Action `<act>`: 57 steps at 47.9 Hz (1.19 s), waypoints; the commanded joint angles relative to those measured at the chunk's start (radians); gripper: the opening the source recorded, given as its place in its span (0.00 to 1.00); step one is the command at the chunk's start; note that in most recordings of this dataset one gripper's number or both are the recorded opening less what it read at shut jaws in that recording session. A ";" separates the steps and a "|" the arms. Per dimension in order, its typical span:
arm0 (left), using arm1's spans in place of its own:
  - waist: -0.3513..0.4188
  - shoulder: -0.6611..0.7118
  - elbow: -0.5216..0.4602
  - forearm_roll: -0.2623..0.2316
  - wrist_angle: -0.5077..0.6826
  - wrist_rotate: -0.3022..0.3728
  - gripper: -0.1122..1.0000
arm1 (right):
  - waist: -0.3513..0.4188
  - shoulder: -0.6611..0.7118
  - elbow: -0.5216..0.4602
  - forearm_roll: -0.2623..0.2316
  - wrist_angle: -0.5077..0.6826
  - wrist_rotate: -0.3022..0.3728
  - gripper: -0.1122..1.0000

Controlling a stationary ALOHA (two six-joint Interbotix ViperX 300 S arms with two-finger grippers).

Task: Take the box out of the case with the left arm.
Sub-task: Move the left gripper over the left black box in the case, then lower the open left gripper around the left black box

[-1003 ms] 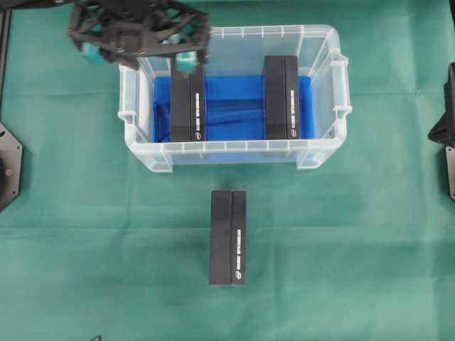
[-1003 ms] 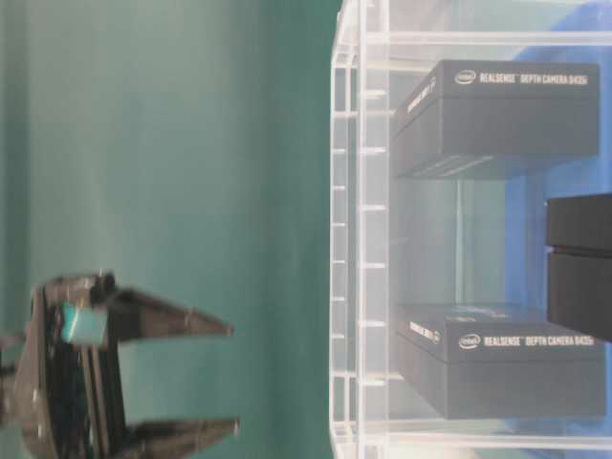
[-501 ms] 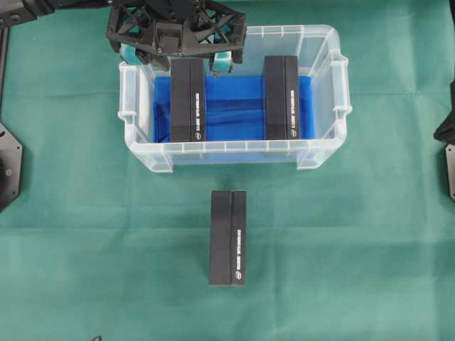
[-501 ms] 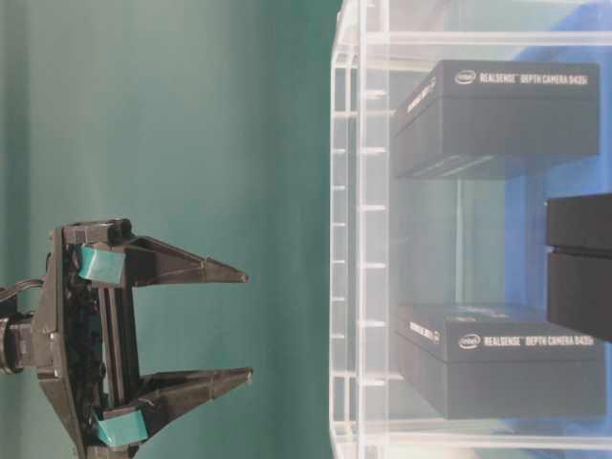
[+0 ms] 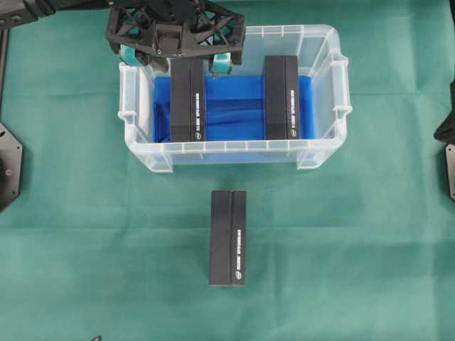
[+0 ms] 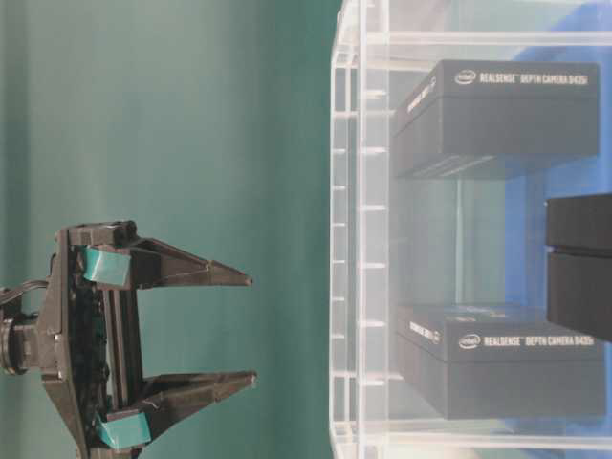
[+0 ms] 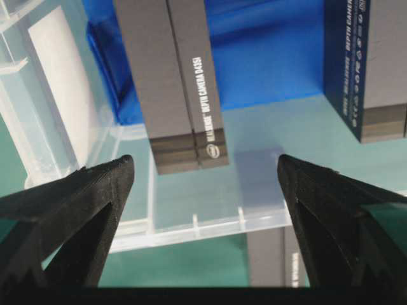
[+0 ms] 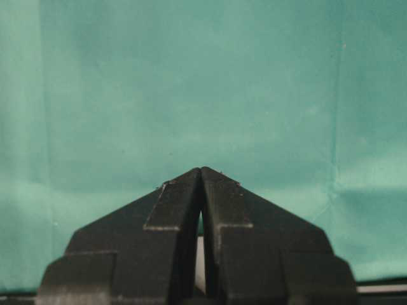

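The clear case [image 5: 234,147] with a blue lining holds two dark boxes standing on edge, one on the left [image 5: 188,103] and one on the right [image 5: 281,98]. My left gripper [image 5: 175,64] hovers open over the far end of the left box, its teal pads on either side of it. In the table-level view the left gripper [image 6: 252,330] stays short of the case's rim [image 6: 349,239], touching nothing. In the left wrist view the left box [image 7: 172,82] lies between and beyond the wide-apart fingertips of the left gripper [image 7: 205,162]. My right gripper [image 8: 201,170] is shut and holds nothing.
A third dark box [image 5: 227,238] lies on the green cloth in front of the case. The right box [image 7: 365,63] shows at the upper right of the left wrist view. Black parts of the right arm [image 5: 446,135] stand at the right edge.
Over the last second the left gripper swung right from the case's far left corner until it straddled the left box's far end. Since half a second ago it has barely moved.
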 commanded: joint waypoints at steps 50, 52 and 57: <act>-0.003 -0.020 0.175 0.005 -0.153 -0.029 0.98 | 0.000 0.003 -0.026 -0.002 -0.002 0.002 0.16; -0.003 -0.020 0.189 0.005 -0.170 -0.032 0.98 | -0.002 0.003 -0.026 -0.002 -0.002 0.002 0.16; -0.003 -0.015 0.221 0.005 -0.215 -0.049 0.98 | -0.002 0.003 -0.028 -0.002 -0.002 0.002 0.16</act>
